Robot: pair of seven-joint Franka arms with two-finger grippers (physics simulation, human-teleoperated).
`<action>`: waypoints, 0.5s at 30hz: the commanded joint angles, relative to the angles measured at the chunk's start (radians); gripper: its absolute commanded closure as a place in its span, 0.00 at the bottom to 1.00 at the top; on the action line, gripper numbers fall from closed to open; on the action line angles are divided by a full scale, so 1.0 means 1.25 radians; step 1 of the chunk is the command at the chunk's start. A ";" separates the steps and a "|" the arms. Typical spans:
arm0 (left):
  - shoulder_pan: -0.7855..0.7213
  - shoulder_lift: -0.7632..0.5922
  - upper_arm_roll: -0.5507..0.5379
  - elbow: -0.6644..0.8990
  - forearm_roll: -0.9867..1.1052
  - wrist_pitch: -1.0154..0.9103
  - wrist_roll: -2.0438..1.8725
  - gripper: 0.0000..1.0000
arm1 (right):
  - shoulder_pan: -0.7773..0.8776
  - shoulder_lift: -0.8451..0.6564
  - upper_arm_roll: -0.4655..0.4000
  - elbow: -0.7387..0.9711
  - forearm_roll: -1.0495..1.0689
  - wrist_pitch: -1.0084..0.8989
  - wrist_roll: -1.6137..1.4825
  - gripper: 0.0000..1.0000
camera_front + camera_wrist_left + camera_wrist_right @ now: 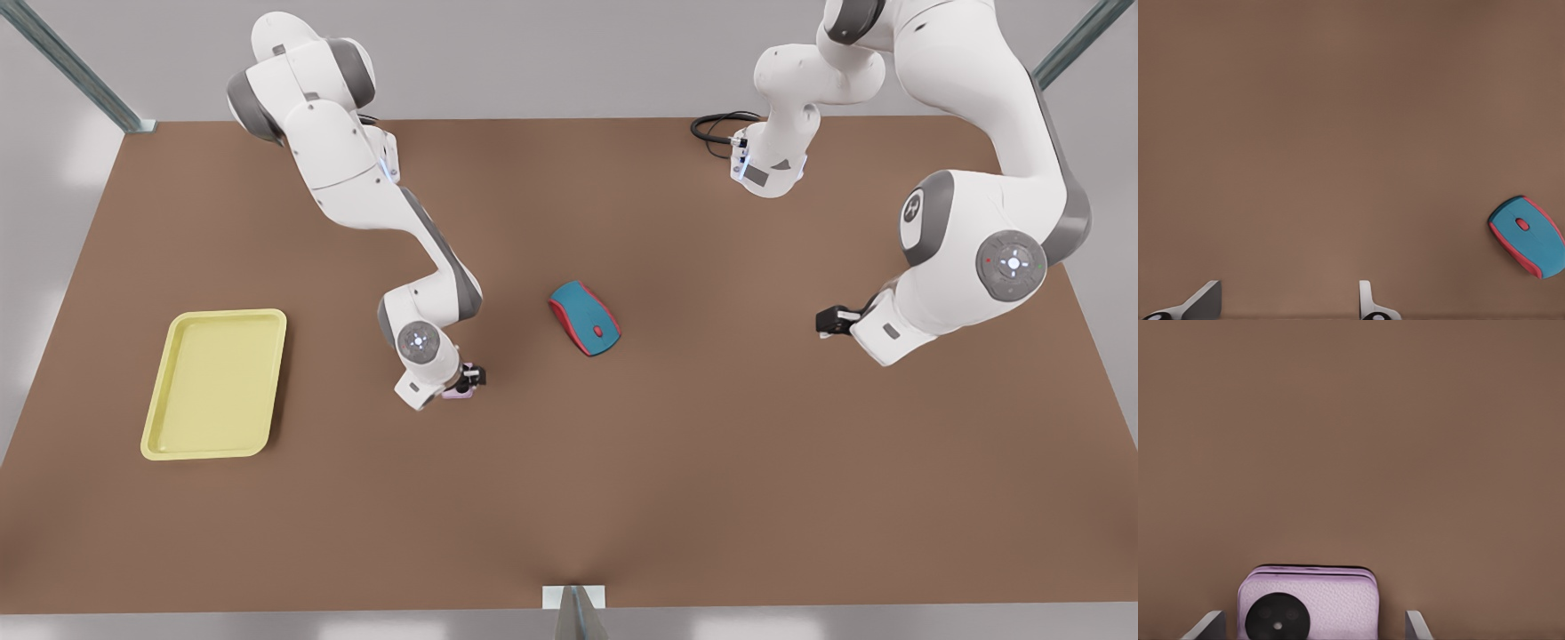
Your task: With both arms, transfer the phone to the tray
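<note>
Your small, flat, pale pink phone (1308,603) with the black camera circle lies on the brown table (711,462) near the middle, just left of the teal-and-red computer mouse (584,317) in the front view, and well apart from the pale yellow shallow tray (216,383) at the front view's left.

The right gripper (1315,628) is right over it: its fingers stand spread to either side of the phone with gaps showing, so they bracket it but do not have hold of it. In the front view this is the arm on the left, its gripper (469,379) down at the phone (457,393).

The left gripper (1288,305) waits on the front view's right (832,321), fingers apart and empty, with the mouse (1528,237) off to its side.

Treat the phone as light, stiff and thin. Its casing looks slightly textured, yet the rounded edges give little to bite on, so it could slip or tip. Close across the two opposite side edges, low and centred, rather than on the corners. It lies flat, so expect the fingertips to brush the table.
</note>
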 commanded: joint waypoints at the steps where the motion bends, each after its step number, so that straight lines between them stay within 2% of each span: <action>1: 0.000 0.001 0.000 0.000 -0.001 0.001 0.012 0.00 | 0.001 0.000 0.000 -0.003 0.002 0.035 0.001 0.00; 15: 0.000 0.006 0.001 0.002 0.000 0.011 0.012 0.00 | 0.003 0.011 0.000 -0.003 0.004 0.038 -0.002 0.00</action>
